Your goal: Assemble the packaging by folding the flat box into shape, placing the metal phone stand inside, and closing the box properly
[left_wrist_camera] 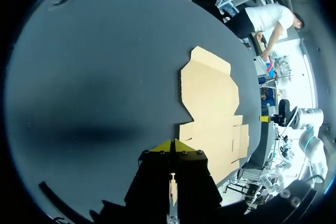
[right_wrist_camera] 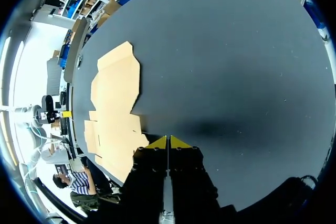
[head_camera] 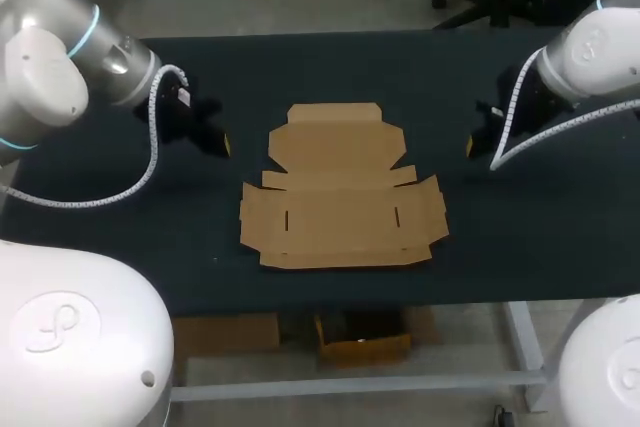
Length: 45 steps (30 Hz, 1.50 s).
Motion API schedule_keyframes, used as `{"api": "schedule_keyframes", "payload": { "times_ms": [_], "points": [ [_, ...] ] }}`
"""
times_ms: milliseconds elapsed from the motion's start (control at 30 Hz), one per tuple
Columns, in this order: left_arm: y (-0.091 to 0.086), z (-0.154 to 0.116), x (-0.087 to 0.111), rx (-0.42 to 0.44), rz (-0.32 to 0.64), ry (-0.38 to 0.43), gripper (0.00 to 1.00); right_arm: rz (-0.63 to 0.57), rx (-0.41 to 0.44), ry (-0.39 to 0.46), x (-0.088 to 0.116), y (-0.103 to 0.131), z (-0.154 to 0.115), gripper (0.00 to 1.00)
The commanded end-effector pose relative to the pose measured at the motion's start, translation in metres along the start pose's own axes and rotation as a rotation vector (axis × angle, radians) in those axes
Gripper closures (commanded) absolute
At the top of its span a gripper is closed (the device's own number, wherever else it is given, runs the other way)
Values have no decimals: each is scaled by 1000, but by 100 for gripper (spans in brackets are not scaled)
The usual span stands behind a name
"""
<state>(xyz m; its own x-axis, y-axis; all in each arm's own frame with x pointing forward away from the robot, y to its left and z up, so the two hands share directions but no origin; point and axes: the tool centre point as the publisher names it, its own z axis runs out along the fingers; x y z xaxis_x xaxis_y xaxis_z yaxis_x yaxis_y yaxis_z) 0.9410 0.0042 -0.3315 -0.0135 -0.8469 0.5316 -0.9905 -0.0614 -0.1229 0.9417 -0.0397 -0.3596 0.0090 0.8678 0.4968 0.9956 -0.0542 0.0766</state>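
Left pincer (left_wrist_camera: 174,144), right pincer (right_wrist_camera: 168,140) closed; flat box (head_camera: 340,192) between.

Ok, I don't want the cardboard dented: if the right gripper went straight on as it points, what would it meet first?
Most likely the bare dark table, not the flat box, which lies off to one side of the right gripper; depth is hard to judge.
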Motion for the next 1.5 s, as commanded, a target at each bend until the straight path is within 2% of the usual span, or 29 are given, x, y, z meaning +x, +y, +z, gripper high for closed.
{"api": "schedule_keyframes", "payload": {
  "times_ms": [33,333,567,1000,1500],
  "points": [
    [6,5,3,20,15,-15,100,-10,10,14,0,3,7,100],
    [13,19,-5,46,74,-2,100,-34,10,44,2,6,22,100],
    [7,33,-10,56,108,-5,100,-38,8,48,8,12,31,100],
    [-2,46,-14,63,117,8,100,-50,-3,77,15,13,48,100],
    [-2,54,-14,56,130,40,100,-73,1,135,19,5,63,100]
  ]
}}
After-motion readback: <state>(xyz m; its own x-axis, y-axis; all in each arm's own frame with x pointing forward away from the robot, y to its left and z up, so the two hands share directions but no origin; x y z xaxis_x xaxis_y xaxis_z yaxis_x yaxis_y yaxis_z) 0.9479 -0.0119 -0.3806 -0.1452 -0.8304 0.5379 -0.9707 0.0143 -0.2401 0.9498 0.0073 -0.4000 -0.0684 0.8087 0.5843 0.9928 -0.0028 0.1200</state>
